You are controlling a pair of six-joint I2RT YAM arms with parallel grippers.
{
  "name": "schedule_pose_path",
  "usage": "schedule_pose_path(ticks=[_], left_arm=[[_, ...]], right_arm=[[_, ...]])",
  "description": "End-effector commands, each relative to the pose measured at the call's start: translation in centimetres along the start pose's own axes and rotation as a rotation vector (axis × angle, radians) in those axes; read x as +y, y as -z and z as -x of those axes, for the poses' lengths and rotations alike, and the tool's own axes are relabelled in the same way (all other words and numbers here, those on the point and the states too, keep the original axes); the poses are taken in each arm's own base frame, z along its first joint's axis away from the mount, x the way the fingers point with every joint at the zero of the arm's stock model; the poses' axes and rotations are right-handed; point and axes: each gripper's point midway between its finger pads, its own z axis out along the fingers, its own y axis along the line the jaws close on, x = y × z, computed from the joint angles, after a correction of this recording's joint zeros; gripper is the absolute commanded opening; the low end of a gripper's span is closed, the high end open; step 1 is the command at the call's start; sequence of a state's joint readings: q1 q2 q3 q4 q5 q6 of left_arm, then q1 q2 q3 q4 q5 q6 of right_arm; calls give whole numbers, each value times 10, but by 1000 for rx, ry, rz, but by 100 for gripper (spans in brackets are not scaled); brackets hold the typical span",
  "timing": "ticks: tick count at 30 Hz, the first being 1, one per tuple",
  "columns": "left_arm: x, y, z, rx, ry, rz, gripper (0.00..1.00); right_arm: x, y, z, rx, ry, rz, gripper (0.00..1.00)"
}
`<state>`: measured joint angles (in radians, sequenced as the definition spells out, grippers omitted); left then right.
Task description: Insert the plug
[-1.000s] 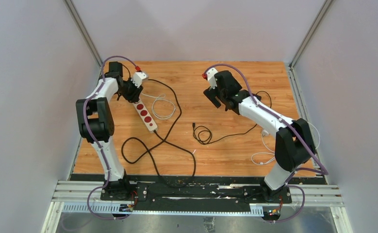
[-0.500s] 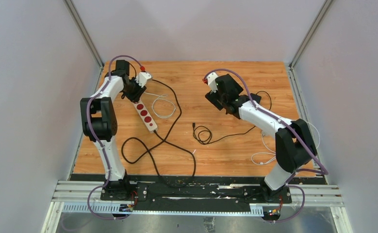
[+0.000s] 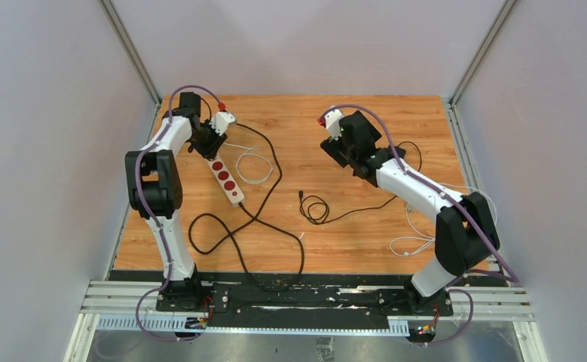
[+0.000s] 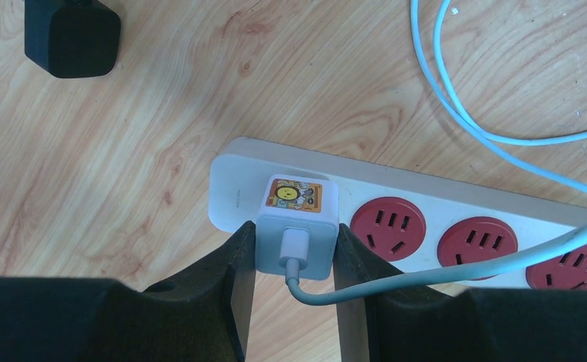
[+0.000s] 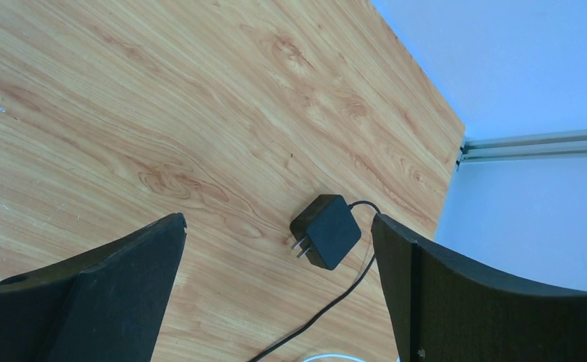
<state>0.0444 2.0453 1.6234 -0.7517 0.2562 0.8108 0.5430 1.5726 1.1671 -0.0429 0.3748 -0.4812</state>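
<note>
While left fingers (image 4: 222, 290) clench white plug (image 4: 296, 226) at end socket of power strip (image 4: 426, 179), seating depth unclear; tilt on release could lever plug out or drag strip. Right fingers (image 5: 102, 294) spread, empty, well apart from power strip.
</note>
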Motion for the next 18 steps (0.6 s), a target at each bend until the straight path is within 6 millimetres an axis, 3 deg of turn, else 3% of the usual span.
schedule_pose_path(ticks=[1, 12, 18], left_arm=[[-60, -37, -59, 182, 101, -241, 23], [-57, -25, -32, 75, 78, -250, 45], [-55, -24, -22, 39, 89, -258, 51]], right_arm=[[-11, 16, 2, 1, 6, -36, 100], [-16, 23, 3, -2, -3, -48, 100], [-19, 27, 3, -6, -4, -53, 100]])
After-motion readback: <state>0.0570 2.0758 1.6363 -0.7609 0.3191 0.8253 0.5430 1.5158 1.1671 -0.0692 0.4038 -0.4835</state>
